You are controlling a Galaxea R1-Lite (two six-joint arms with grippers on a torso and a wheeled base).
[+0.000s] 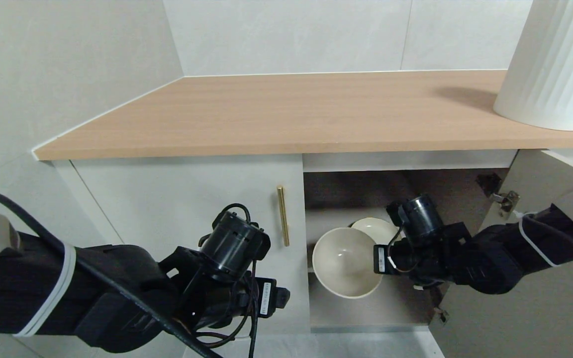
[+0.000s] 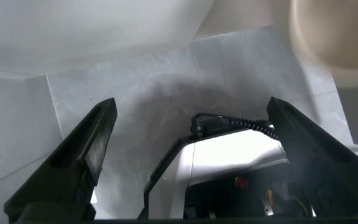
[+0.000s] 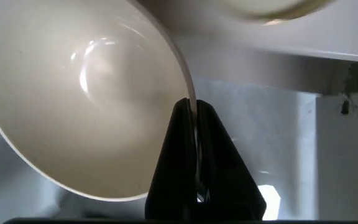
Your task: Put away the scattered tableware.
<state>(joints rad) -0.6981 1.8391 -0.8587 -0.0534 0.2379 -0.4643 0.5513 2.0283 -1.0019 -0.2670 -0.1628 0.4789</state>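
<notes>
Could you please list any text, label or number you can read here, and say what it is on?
Left wrist label: white, too small to read.
Right wrist label: white, too small to read.
Bowl: no print.
No other text shows.

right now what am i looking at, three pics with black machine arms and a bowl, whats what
This is a two-armed robot on wheels. The wide picture comes from a camera on its head, looking down at a wooden counter and the open cabinet below it. The other two come from cameras on its wrists. The right tool is pinching the rim of a cream bowl at the cabinet opening; a second dish sits on the shelf behind. The left tool is open and holds nothing. A white ribbed container stands on the counter.
</notes>
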